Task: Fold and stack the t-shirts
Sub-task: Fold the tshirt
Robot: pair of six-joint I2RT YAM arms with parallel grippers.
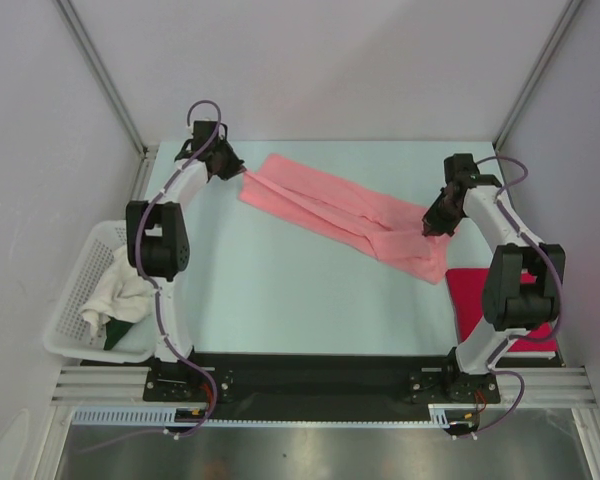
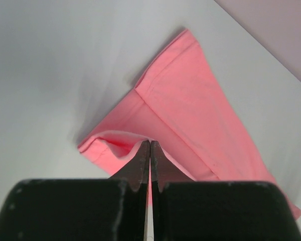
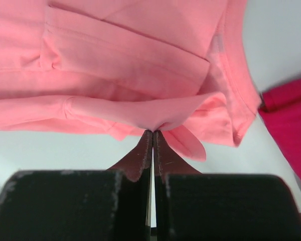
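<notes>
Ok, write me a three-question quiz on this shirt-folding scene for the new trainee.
1. True or false: the left pincer and the right pincer are both shut on the pink t-shirt.
2. Where is the magenta t-shirt? A: in the basket. B: on the table beside the right arm. C: in the left pincer.
3. Fill in: the crumpled cloth in the basket is mostly ____.
Key: 1 true; 2 B; 3 white.
</notes>
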